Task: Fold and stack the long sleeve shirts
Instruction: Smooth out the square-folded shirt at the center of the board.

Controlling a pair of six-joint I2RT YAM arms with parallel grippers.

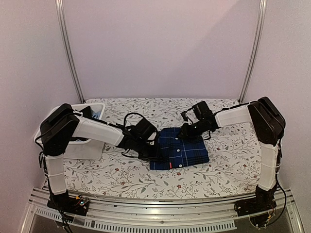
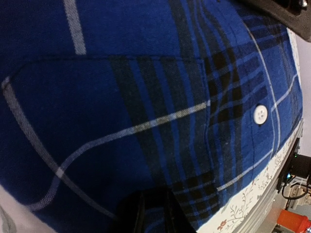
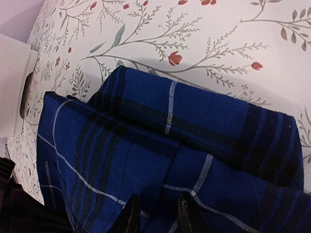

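the floral table fills the pale-walled room. both arms reach inward, elbows high, wrists low over the folded navy plaid shirt at its middle. the left gripper and right gripper sit on the cloth, tips barely parted; i cannot tell if they pinch it.

From my overhead feed I see one folded navy plaid shirt lying flat near the middle of the flower-print table. The left gripper is low at the shirt's left edge, and the right gripper is at its far edge. I can't make out either one's jaws. A white bin sits at the table's left side, under the left arm.
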